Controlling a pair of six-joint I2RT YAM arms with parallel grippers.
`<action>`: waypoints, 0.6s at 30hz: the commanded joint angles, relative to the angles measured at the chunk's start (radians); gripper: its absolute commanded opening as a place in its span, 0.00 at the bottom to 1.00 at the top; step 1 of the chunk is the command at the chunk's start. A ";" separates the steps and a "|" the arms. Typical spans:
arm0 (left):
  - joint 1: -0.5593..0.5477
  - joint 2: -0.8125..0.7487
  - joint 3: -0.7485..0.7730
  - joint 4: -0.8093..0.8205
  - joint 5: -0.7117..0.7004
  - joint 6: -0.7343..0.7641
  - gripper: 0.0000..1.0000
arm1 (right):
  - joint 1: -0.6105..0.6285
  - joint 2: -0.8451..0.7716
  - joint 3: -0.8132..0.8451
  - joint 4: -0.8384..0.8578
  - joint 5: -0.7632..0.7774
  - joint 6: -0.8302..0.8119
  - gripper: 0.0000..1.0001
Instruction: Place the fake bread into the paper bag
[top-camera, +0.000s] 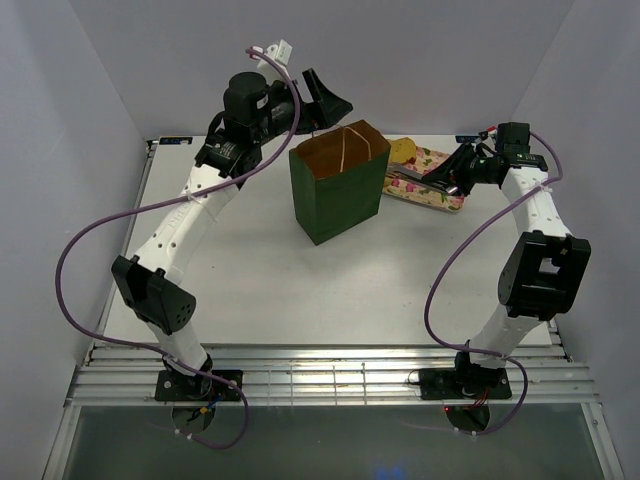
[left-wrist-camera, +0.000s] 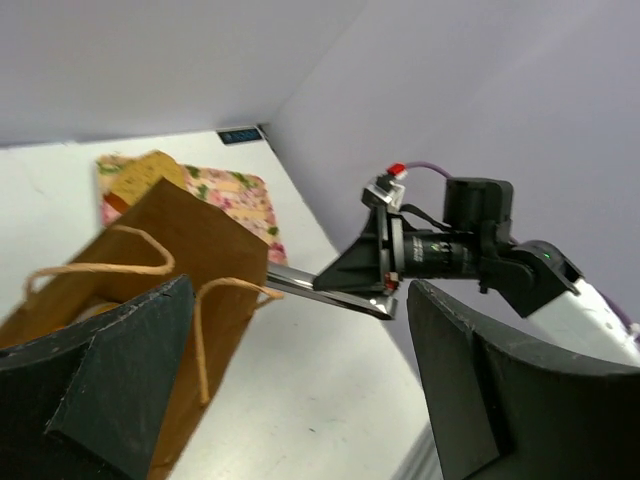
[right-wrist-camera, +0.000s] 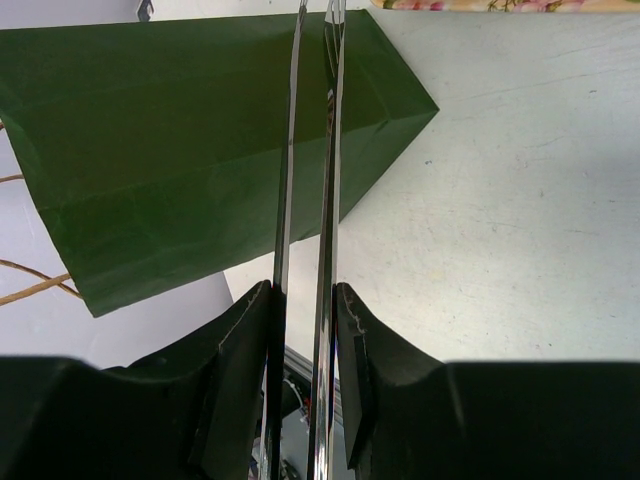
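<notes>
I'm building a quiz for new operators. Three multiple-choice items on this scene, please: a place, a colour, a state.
1. In the top view, the floral tray lies: A. left of the paper bag; B. right of it; C. inside it.
2. The bag's outside is: A. red; B. dark green; C. white.
3. The left gripper is: A. open; B. shut on a bun; C. shut on the tray.
B: the tray sits at the bag's right.
B: its walls show green.
A: its fingers stand wide apart.
</notes>
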 joint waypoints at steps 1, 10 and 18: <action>0.045 -0.024 0.107 -0.138 -0.068 0.174 0.98 | -0.003 -0.054 0.024 0.035 -0.016 0.013 0.36; 0.226 -0.091 -0.058 -0.052 0.173 0.263 0.98 | -0.011 -0.034 0.068 0.035 -0.042 0.073 0.36; 0.229 -0.063 -0.158 0.137 0.429 0.366 0.74 | -0.020 0.001 0.102 0.033 -0.061 0.105 0.36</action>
